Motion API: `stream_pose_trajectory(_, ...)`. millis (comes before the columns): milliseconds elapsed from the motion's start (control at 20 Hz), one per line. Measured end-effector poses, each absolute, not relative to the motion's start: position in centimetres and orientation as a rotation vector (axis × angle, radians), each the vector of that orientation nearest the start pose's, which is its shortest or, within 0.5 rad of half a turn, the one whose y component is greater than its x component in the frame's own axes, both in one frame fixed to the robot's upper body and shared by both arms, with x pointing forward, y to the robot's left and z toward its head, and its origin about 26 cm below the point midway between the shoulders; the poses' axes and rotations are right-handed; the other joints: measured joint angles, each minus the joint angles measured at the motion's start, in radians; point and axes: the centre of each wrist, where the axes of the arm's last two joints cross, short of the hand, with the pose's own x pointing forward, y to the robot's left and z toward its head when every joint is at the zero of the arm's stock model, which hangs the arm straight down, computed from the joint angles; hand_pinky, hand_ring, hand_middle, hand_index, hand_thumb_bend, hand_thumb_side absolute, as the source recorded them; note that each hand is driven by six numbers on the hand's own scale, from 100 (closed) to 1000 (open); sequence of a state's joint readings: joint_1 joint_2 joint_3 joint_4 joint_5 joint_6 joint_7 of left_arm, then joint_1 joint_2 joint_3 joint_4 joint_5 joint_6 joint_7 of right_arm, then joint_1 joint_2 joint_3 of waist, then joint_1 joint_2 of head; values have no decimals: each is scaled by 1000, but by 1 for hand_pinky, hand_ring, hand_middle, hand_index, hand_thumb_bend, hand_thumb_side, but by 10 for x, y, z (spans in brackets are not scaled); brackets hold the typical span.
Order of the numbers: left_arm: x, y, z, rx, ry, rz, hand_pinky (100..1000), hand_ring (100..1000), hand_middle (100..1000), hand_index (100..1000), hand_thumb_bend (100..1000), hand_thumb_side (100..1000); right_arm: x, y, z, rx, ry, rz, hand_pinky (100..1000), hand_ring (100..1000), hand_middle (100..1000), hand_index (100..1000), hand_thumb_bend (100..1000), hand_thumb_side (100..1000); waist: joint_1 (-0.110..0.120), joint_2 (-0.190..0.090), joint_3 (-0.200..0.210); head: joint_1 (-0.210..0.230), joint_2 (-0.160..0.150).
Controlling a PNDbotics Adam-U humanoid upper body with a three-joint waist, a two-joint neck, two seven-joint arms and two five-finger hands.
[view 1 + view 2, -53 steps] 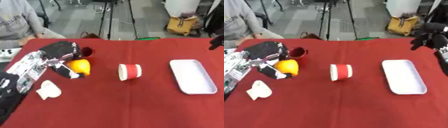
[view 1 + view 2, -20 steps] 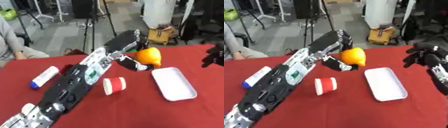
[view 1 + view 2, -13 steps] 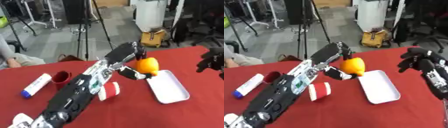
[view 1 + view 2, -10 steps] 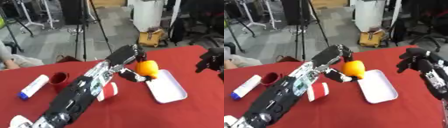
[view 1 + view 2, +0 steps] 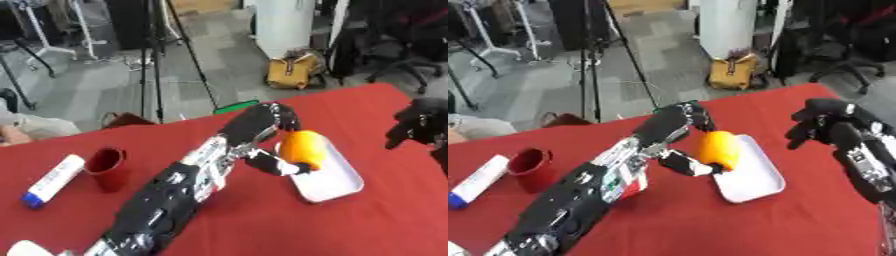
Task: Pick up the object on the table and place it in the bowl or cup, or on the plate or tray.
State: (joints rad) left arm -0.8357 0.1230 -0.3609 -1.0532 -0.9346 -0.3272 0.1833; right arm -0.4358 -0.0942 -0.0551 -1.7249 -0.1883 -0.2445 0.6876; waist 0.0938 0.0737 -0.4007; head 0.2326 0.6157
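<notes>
Two hands: left hand (image 5: 262,131) curled round the orange fruit (image 5: 300,148), right hand (image 5: 826,123) idle, fingers curled, holding nothing.
Tray: white tray (image 5: 341,177) on the red table (image 5: 367,220), the fruit above its near-left edge.
Risk: released here, the round fruit might roll off the shallow rim.
Writing: none legible.

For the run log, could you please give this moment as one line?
left robot hand: holding orange over white tray | right robot hand: idle, raised, fingers curled | orange: not released
</notes>
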Motion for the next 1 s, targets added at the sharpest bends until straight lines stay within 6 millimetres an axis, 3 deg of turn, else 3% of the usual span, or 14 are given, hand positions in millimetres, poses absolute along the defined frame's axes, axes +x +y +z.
stream_pose_trajectory(300,439,110,120,-975,2974,1829,568,558,540,683,672,431,354,-224,166,548,-2290,832,548,631,690,846,100,642,15,21,-20,2,-3)
stream_pose_trajectory(350,440,111,120,-984,2978,1824,577,593,592,730,704,467,354,-224,167,548,-2290,834,548,630,690,846,100,642,17,23,-23,2,-5)
stream_pose_trajectory(1000,444,117,115,-1049,2962,1826,589,625,645,765,719,517,353,-222,171,558,-2294,853,548,629,690,846,100,643,23,29,-42,-3,-27)
